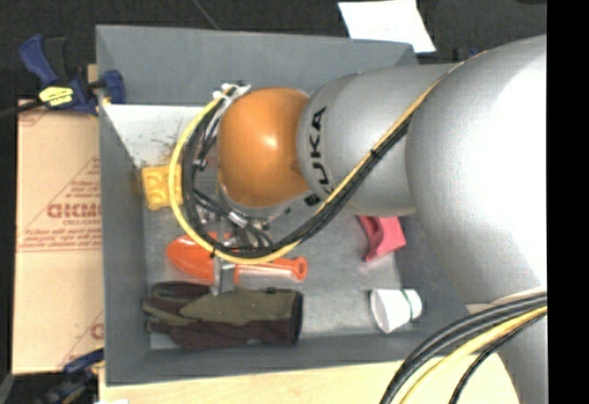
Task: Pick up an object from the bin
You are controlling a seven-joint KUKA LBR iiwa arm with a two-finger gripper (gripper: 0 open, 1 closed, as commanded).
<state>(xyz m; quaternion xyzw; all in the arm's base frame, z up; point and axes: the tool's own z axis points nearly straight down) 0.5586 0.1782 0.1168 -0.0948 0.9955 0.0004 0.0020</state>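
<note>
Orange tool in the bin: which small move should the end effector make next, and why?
Probably a short, straight lowering onto the orange tool. The end effector appears to sit over the tool's middle, so no sideways correction seems needed; the dark glove lies close beside the tool, and drifting toward it could catch the fabric instead.

Single camera above bin, tilted slightly sideways, close range; arm enters from right.
</note>
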